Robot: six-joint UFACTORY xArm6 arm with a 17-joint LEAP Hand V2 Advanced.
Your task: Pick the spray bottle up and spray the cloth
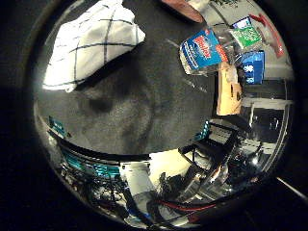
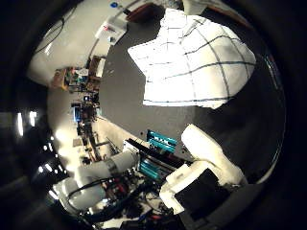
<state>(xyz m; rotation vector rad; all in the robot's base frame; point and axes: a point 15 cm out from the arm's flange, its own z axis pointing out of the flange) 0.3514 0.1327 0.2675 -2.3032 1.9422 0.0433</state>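
The hand (image 2: 206,177), nearest the camera and holding nothing with its one visible finger straight, hangs over the dark bench (image 1: 139,106) between the soft checked cloth (image 2: 192,62) and the spray bottle (image 1: 211,48), likely light, slick plastic, best gripped around its neck.

Spray bottle (image 1: 204,50): blue and red label, print too small to read. Green label (image 1: 246,36) beside it unreadable too. No legible text elsewhere.
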